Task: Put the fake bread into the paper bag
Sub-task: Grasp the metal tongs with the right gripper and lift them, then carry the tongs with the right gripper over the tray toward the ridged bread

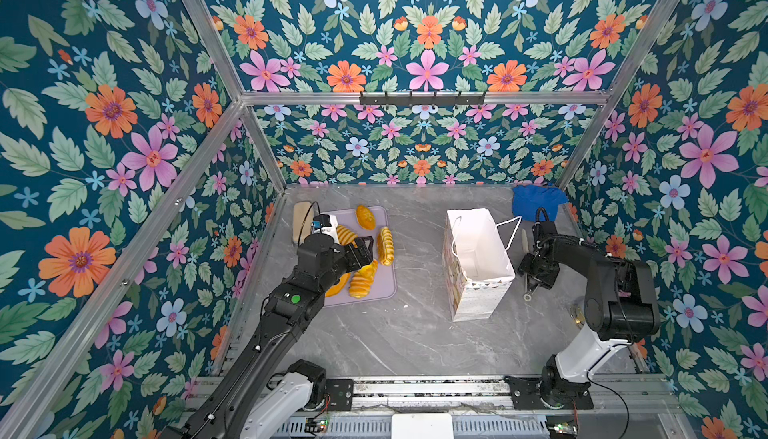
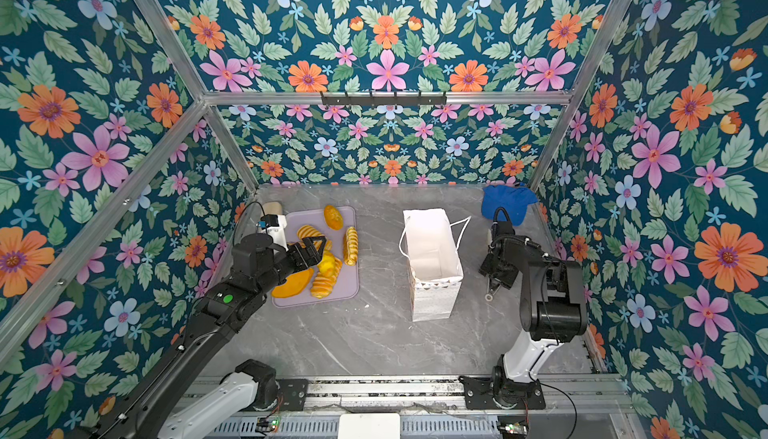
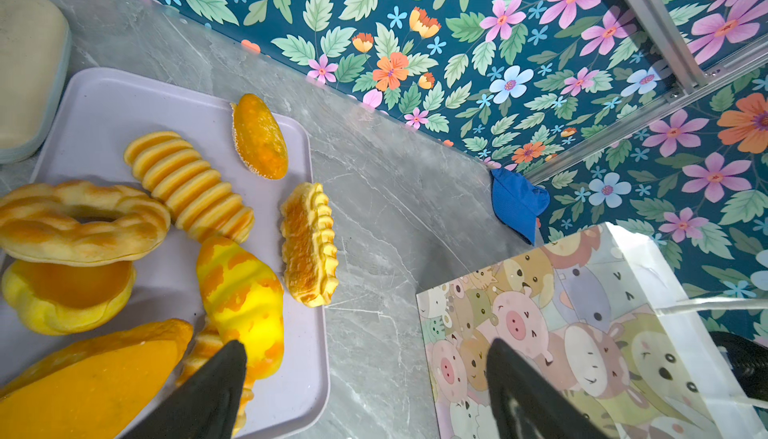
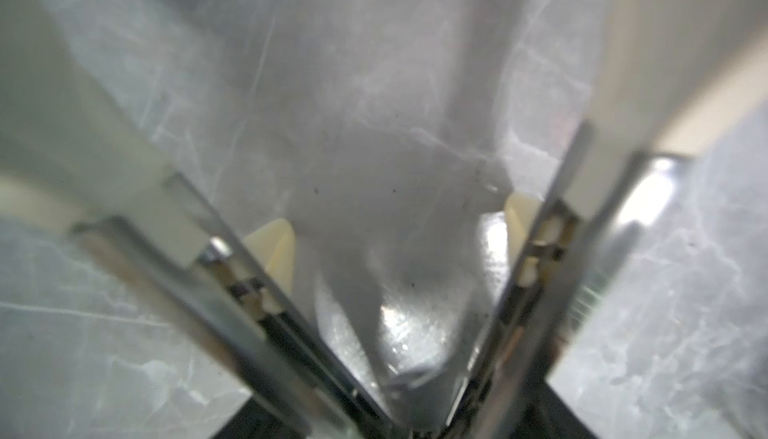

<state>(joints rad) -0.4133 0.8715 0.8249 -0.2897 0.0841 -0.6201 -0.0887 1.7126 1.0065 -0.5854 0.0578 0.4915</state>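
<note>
Hovering left claw [image 1: 365, 255] gapes above fake bread [image 1: 363, 279] on tray [image 1: 386, 284].

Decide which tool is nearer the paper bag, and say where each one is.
Right. In a top view the right tool hangs just right of the bag. The left tool is over the tray of bread, well to the bag's left.
</note>
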